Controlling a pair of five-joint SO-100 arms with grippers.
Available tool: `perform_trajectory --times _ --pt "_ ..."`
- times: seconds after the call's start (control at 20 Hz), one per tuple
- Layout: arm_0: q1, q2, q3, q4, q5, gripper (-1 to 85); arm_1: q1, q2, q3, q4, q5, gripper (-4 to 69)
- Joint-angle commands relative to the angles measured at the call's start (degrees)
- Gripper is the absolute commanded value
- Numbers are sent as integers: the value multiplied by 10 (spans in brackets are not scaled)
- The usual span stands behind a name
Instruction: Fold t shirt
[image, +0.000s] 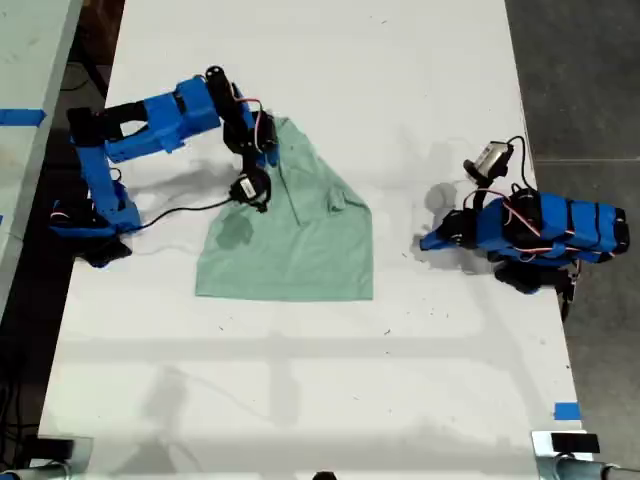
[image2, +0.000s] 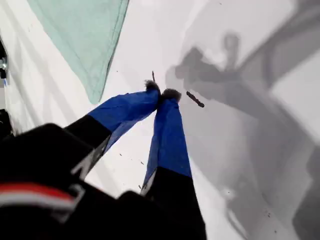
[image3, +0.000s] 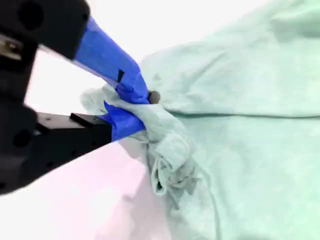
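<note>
White counter (image: 300, 380) fills most of the exterior view, flanked by dark floor along both sides; blue tape marks (image: 566, 410) sit near the exterior view's lower right edge and at its upper left edge.

The t shirt (image: 300, 240), pale mint green and plain, lies on the counter slightly toward the exterior view's left of centre. Its lower hem runs straight across; its upper portion is folded over into a diagonal edge that rises to a point beneath the arm on the exterior view's left.

My second gripper (image3: 142, 107) belongs to that arm, which reaches from a base at the exterior view's left edge across to the upper corner of the shirt (image: 262, 160). In the second wrist view its blue jaws are clamped on a bunched, wrinkled wad of the shirt's cloth (image3: 165, 145), with the rest of the fabric spreading away flat behind it.

My first gripper (image2: 161, 93) belongs to the arm on the exterior view's right (image: 440, 238), which is folded low over the counter, well apart from the shirt. In the first wrist view its two blue jaws meet at their dark tips with nothing between them, just above bare counter; one corner of the shirt (image2: 85, 35) shows beyond.
</note>
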Motion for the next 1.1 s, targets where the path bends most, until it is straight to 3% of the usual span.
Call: perform_trajectory --times 0.0,0.05,0.1,0.15,0.25,0.45,0.5,0.65,0.8,0.85,0.9,0.95,1.05 --pt "96 -92 -164 8 -37 184 -7 4 27 4 -11 21" --pt "94 -97 -172 9 -38 259 -7 4 27 4 -11 21" --pt "76 -85 -172 22 -24 224 -8 4 27 4 -12 21" --pt "49 -57 -165 57 -28 1 -8 4 27 4 -12 21" --pt "-8 54 -124 92 -14 0 -9 4 27 4 -14 21" --pt "-83 353 49 90 4 0 -9 4 27 4 -14 21" --pt "-45 432 147 58 -21 0 -8 4 27 4 -9 21" --pt "145 685 506 -145 -142 0 -6 4 -7 44 -61 -15" --pt "208 994 838 -301 -189 0 14 4 -38 40 -81 -15" --pt "209 1114 933 -310 -187 -1 27 4 -33 37 -91 -20" --pt "198 1244 1016 -279 -171 -1 36 4 -18 38 -87 -22" --pt "188 1242 1053 -254 -167 -1 47 4 4 38 -82 -22" --pt "169 1252 1127 -271 -147 -1 47 4 18 23 -97 -20"
